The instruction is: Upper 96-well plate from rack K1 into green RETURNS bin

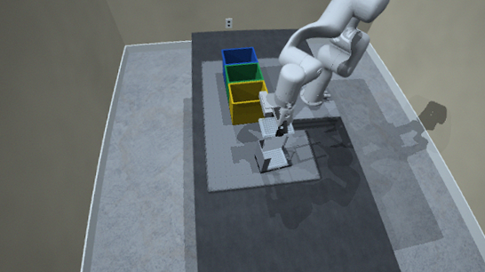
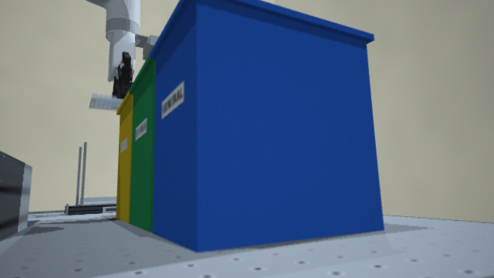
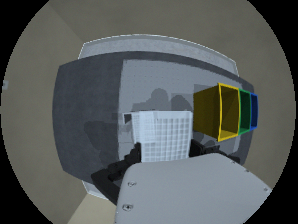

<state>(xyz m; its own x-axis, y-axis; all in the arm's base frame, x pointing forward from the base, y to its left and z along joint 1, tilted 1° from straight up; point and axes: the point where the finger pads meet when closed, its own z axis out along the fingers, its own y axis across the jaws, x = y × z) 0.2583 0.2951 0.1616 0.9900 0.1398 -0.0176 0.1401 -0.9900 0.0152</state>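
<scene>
My gripper [image 1: 280,128] is shut on the upper 96-well plate [image 1: 269,127] and holds it level in the air, above rack K1 [image 1: 272,159] and beside the yellow bin. In the exterior view the held plate [image 2: 103,102] hangs under the gripper [image 2: 121,81], about level with the bin rims. The lower plate [image 3: 162,136] lies in the rack; the held plate is seen from above in the wrist view, between the black fingers, and the grey gripper body fills the bottom of that view. The green RETURNS bin [image 1: 243,74] stands upright in the middle of the row of three bins and also shows in the exterior view [image 2: 143,154].
The yellow bin [image 1: 246,101] is nearest the gripper and the blue bin [image 1: 239,55] is farthest; both are upright. The rack's thin posts [image 2: 81,174] rise below the plate. The arm's base [image 1: 318,96] stands to the right of the bins.
</scene>
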